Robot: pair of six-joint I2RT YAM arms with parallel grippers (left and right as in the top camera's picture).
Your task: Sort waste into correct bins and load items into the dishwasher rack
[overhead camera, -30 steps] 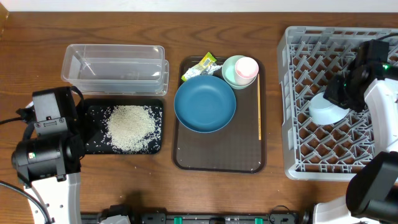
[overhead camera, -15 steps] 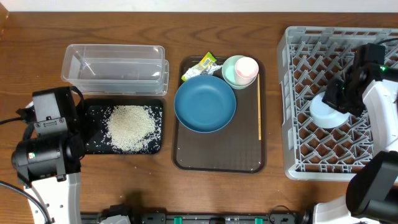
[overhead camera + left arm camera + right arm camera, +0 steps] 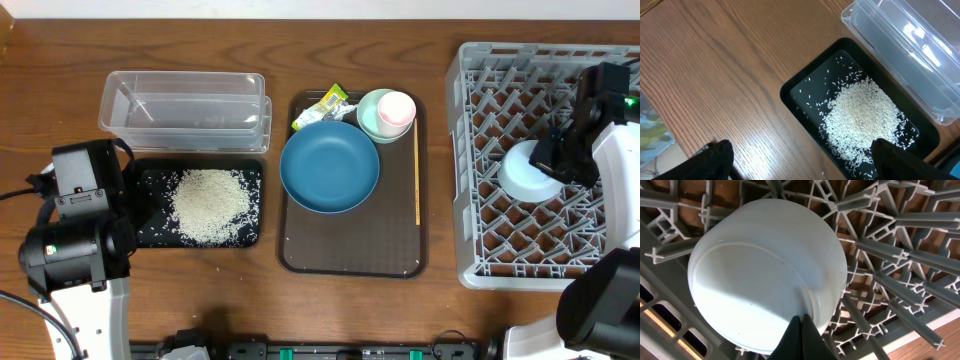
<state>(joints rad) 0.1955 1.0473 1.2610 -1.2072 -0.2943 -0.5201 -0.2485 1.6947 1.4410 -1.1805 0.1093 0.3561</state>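
Note:
The light-blue bowl (image 3: 525,172) lies mouth down on the pegs of the grey dishwasher rack (image 3: 500,240). My right gripper (image 3: 552,160) is shut on nothing, its tips against the bowl's upturned base. In the right wrist view the bowl (image 3: 765,270) fills the left and middle of the frame, with the closed fingertips of the right gripper (image 3: 801,330) at its near edge. My left gripper (image 3: 802,162) hangs open over the table beside the black tray (image 3: 790,92) that holds the rice (image 3: 860,120). The dark-blue plate (image 3: 330,166), mint bowl (image 3: 372,112), pink cup (image 3: 397,108), chopstick (image 3: 417,175) and wrapper (image 3: 325,105) sit on the brown tray (image 3: 350,250).
A clear tub (image 3: 185,108) stands behind the black tray (image 3: 150,185), which holds the rice heap (image 3: 210,204). The left arm's body covers the table's front left corner. Rack pegs (image 3: 890,245) surround the bowl on all sides.
The right gripper has turned the bowl from a tilt to flat, mouth down on the rack, and shifted slightly right. The left arm has not moved.

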